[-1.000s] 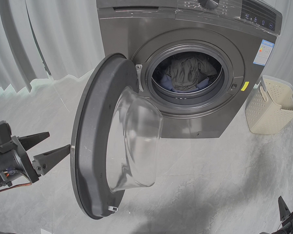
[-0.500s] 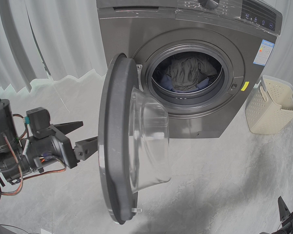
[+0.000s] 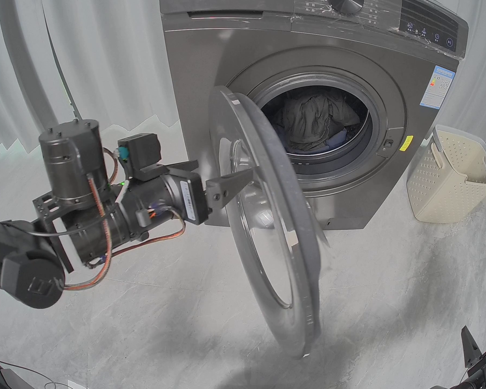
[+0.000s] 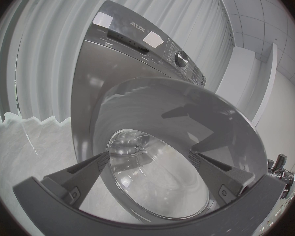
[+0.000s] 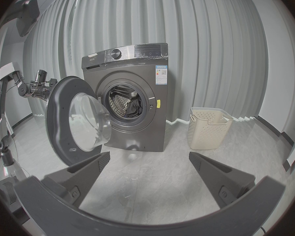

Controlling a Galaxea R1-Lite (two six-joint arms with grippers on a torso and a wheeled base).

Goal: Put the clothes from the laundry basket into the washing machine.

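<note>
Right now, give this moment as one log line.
left gripper open at half-closed door; clothes inside washing machine; laundry basket beside it; right gripper open

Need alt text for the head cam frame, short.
The left gripper, open, is at the outer face of the half-shut door of a grey front-loading washing machine. Clothes lie inside it, and a cream laundry basket stands on the floor to its right.
</note>
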